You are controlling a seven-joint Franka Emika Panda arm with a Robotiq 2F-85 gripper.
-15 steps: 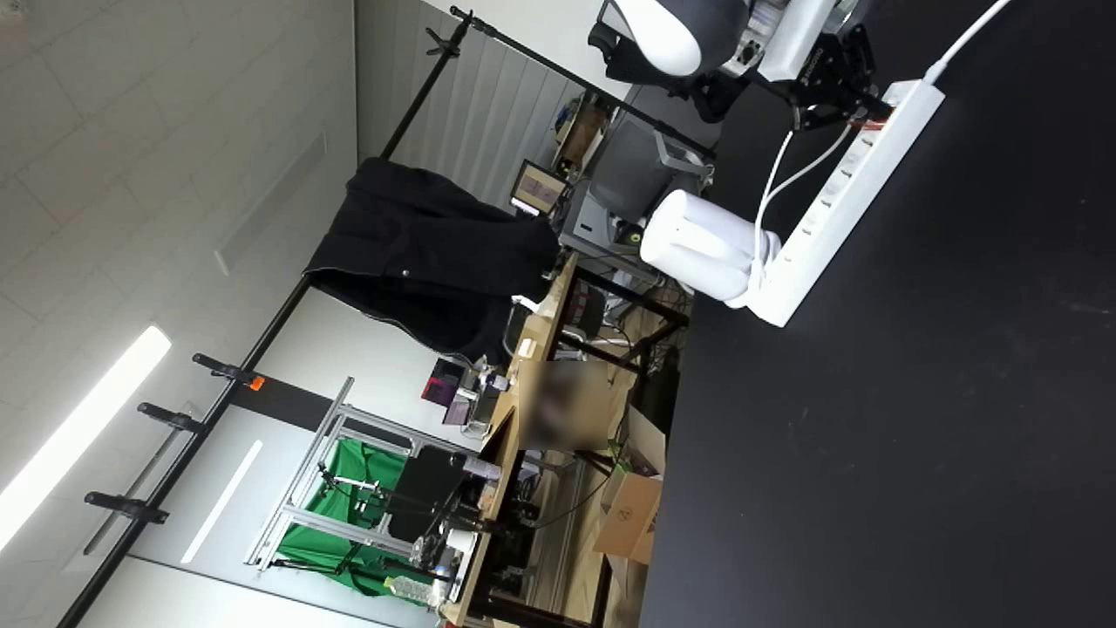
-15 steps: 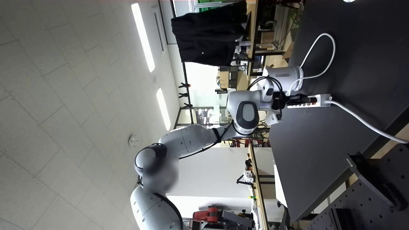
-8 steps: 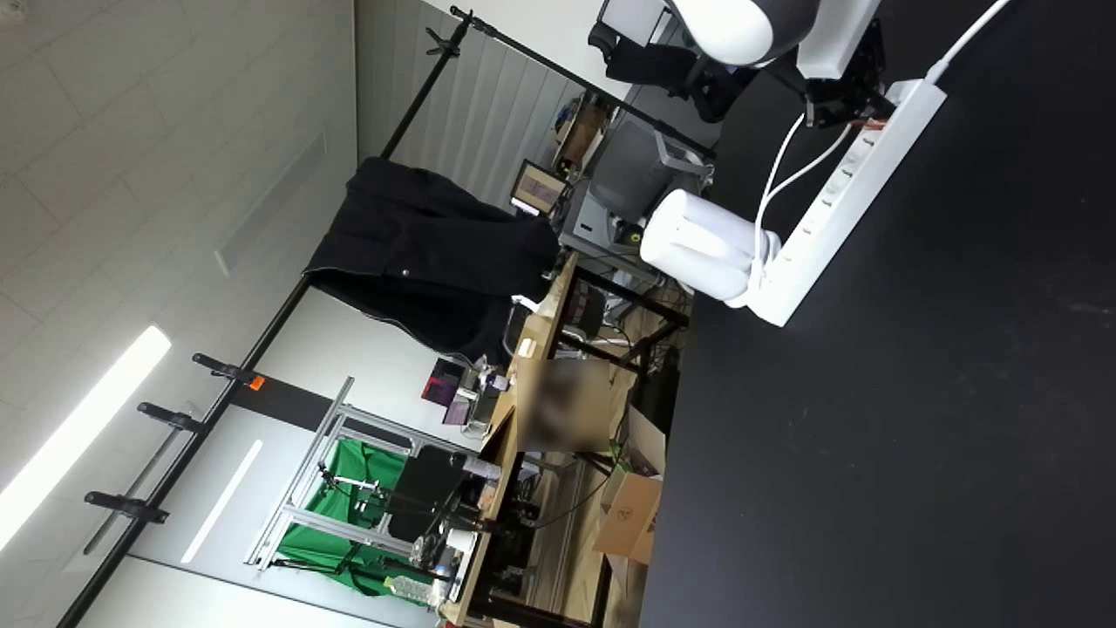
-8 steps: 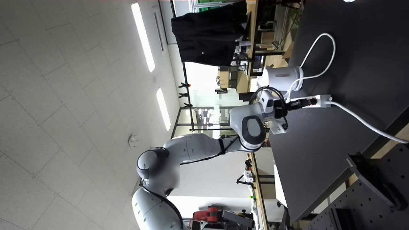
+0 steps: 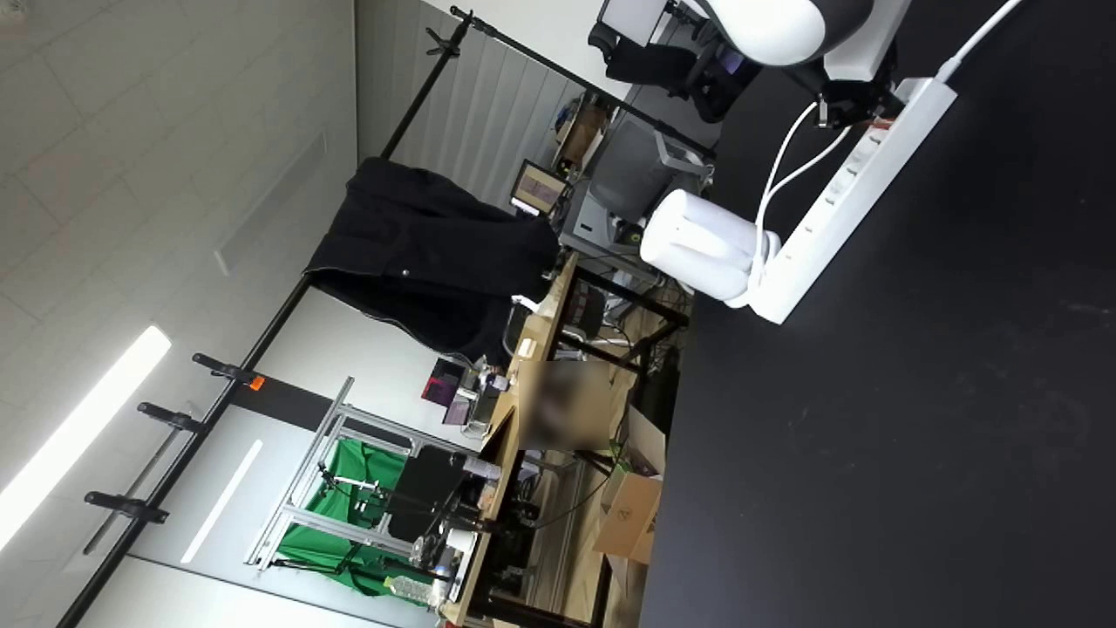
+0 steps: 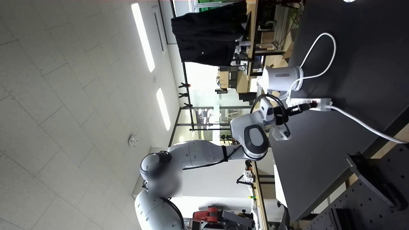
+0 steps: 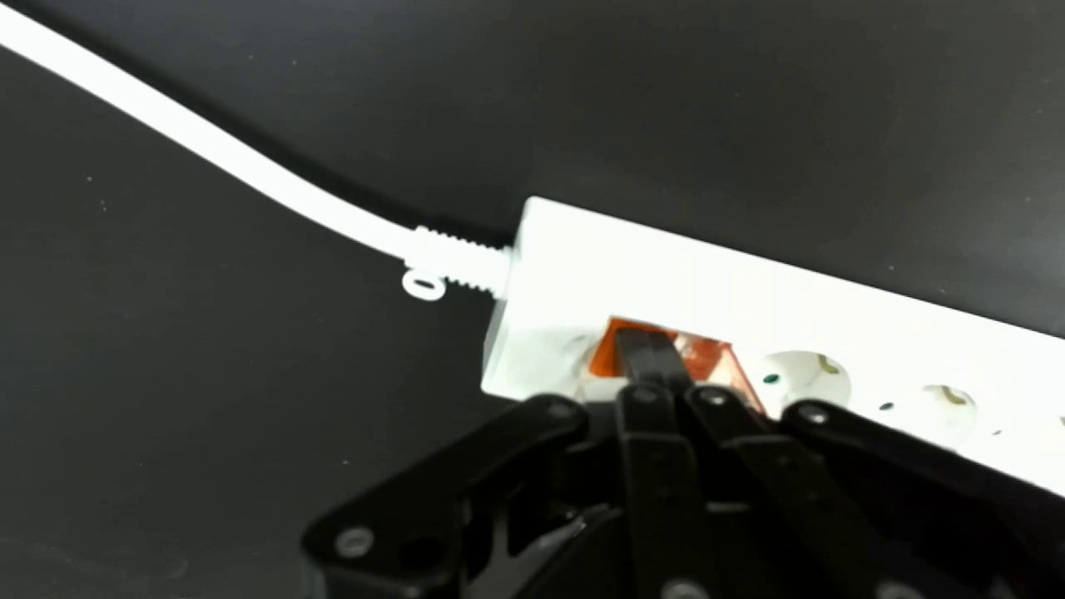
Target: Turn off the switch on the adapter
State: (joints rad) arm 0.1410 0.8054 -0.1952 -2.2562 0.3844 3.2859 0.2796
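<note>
The adapter is a long white power strip (image 7: 649, 266) lying on the dark table; it also shows in both exterior views (image 5: 854, 205) (image 6: 324, 107). Its orange-red rocker switch (image 7: 707, 358) sits near the cable end, beside the round sockets. In the wrist view my gripper (image 7: 649, 345) has its two fingertips together with nothing between them. The tips rest on the switch, over its cable-side half, and hide part of it. In both exterior views the gripper (image 5: 889, 106) (image 6: 310, 105) leans at a tilt onto the switch end of the strip. Whether the rocker is pushed down is unclear.
A white kettle (image 5: 702, 244) (image 6: 282, 78) stands on the table by the strip's far end, its cord (image 6: 334, 48) looping to the strip. A thick white cable (image 7: 208, 150) leaves the switch end. The black table (image 5: 872, 453) has an edge near the kettle.
My wrist has swung over and tilted further while the fingertips stay at the switch. The strip's switch end has shifted slightly sideways with its cable. The fingers show no opening or closing.
</note>
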